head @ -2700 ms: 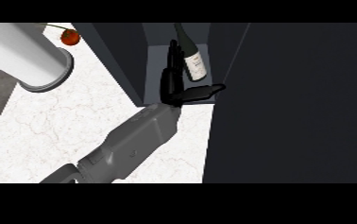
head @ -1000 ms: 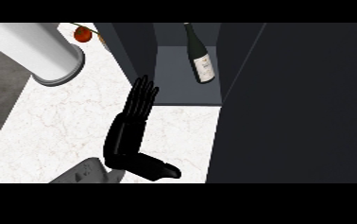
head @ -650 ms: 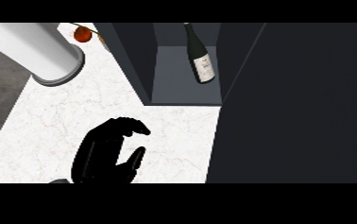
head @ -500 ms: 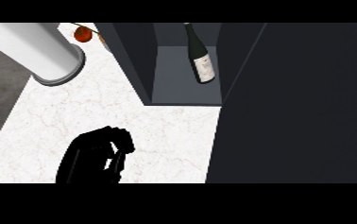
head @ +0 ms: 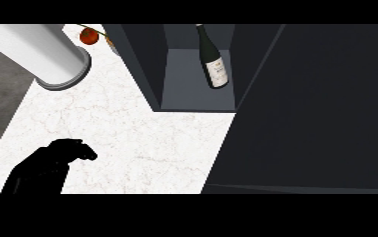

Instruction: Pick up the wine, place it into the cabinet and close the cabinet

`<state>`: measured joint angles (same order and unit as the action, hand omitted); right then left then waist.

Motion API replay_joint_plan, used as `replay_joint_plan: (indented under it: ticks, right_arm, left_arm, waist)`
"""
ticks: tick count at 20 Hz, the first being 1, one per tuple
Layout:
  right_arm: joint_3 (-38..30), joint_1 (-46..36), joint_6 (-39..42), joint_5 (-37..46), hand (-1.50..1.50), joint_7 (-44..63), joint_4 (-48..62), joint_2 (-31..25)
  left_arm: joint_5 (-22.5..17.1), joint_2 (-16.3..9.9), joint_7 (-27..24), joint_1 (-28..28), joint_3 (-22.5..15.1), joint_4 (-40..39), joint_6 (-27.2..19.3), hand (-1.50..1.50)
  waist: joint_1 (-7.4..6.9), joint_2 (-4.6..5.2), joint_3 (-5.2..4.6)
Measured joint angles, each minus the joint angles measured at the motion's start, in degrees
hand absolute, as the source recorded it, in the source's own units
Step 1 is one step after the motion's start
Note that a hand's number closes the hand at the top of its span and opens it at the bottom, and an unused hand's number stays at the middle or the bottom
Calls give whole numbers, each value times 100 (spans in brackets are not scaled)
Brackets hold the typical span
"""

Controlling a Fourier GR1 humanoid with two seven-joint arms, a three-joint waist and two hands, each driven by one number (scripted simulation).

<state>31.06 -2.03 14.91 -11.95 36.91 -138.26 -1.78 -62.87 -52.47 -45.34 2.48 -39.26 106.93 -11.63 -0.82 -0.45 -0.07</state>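
One hand (head: 52,166) seems curled, holding nothing; wine (head: 212,61) inside cabinet (head: 140,56).

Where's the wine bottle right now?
In the head view, the wine bottle stands inside the open cabinet, top centre, by its right wall, away from the left hand.

**White marble counter, open cabinet at the top**

The counter (head: 140,141) is white marble with faint veins, filling the left and middle of the frame. At upper left a large white cylinder (head: 48,56) stands on it, with a small red fruit (head: 89,36) just beside. The dark cabinet (head: 148,66) rests on the counter at upper centre; the wine (head: 212,58) stands on its grey floor.
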Motion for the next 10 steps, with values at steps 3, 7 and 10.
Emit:
replay_joint_plan:
  ticks: [3, 7, 10]
  right_arm:
    - [458, -225, -419, 316, 150, 190, 31, 53]
    - [1180, -593, -953, 807, 150, 408, 150, 49]
    - [1587, -1080, -1601, 1040, 150, 462, 349, -7]
  left_arm:
    - [-214, -285, -200, 461, 328, 27, 402, -150]
    - [-587, -602, -281, 820, 791, -23, 780, -150]
    - [-718, -788, -349, 1044, 1037, -206, 1070, -150]
  waist:
    - [-21, -8, -5]
    - [-55, -22, -11]
    - [-99, -28, -19]
